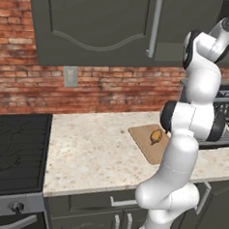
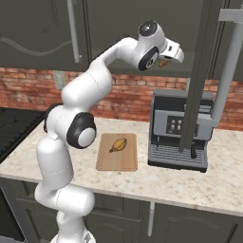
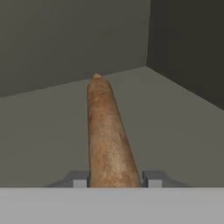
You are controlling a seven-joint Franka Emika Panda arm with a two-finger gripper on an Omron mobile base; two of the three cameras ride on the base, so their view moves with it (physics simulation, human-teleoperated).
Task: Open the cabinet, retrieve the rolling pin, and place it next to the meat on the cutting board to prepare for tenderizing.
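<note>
My end effector (image 3: 112,179) is inside the cabinet (image 3: 52,39), fingertips (image 3: 80,180) clamped against the rolling pin (image 3: 107,135). Meat (image 2: 117,144) rests on the cutting board (image 2: 116,161).

desk (image 1: 94,158) – speckled beige stone, running along the wall | brick wall (image 1: 113,87) – red, with a grey outlet plate (image 1: 70,76) | stove (image 1: 14,150) – black, at the desk's left end, two knobs on its front | coffee machine (image 2: 178,130) – grey, on the desk toward the right | base cabinets (image 1: 94,217) – dark, short silver handles
</note>
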